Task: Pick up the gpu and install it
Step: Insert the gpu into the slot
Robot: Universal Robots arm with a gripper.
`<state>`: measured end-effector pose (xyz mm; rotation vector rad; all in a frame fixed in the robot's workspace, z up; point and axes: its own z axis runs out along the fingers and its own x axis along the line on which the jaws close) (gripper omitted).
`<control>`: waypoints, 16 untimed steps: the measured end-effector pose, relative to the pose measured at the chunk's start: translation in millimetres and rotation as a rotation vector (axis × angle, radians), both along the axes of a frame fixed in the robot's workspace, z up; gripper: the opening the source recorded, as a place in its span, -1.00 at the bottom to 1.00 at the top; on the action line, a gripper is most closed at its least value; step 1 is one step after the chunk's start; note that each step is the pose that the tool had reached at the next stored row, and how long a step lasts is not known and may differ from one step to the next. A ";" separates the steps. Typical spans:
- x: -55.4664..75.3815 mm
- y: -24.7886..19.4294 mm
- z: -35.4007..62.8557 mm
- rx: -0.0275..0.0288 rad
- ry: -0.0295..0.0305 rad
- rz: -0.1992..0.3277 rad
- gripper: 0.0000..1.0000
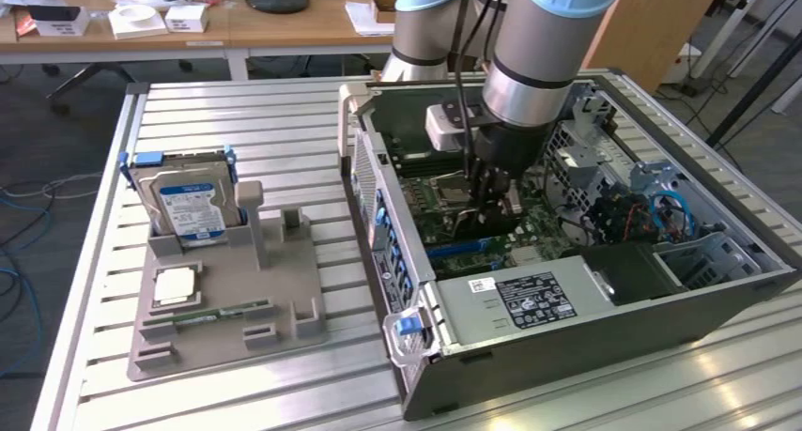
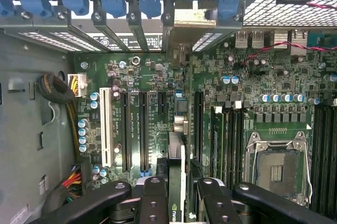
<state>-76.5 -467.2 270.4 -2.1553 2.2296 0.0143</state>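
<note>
GPU [image 2: 177,161] stood edge-on, pinched in the tool [image 2: 181,195], just beneath it over the motherboard's [image 2: 158,77] long expansion slots [image 2: 143,129]. Seating it well probably demanded its lower edge parallel to one slot, lowered straight, pressed evenly.

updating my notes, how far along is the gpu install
Done: the gpu is picked up, gripped edge-on between the jaws. In hand: it is held inside the open computer case, over the motherboard slots. Left: it does not look pushed into a slot yet.
</note>
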 end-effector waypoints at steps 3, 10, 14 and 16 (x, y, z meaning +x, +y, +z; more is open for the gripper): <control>-1.0 0.0 0.0 0.0000 0.0000 0.000 -0.47; -3.2 0.0 0.0 0.0001 0.0000 0.000 -0.47; -3.9 0.0 0.0 0.0001 0.0000 0.000 -0.47; -4.1 -0.1 -1.0 0.0001 0.0000 0.000 -0.47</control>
